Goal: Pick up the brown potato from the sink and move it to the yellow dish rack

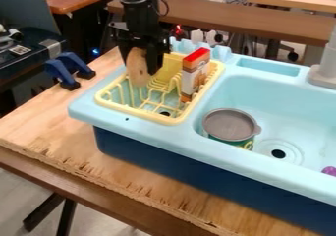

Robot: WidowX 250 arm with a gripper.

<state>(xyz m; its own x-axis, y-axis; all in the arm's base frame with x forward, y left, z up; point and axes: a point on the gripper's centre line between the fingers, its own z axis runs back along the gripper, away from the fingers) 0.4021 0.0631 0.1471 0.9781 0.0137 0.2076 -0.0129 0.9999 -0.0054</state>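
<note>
The black gripper (141, 63) hangs over the left back part of the yellow dish rack (134, 113). It is shut on a flat, oval tan object (137, 69), which stands nearly upright with its lower end down in the rack. To the right, a small box (193, 77) with a red top and a white and brown side stands in the same rack, apart from the gripper.
The rack sits at the left end of a light blue toy sink (125, 128). In the basin are a grey-topped can (231, 125) and, at the right edge, a purple thing (329, 170). Blue clamps (62, 72) grip the wooden table (39, 117); a grey faucet (324, 75) stands at right.
</note>
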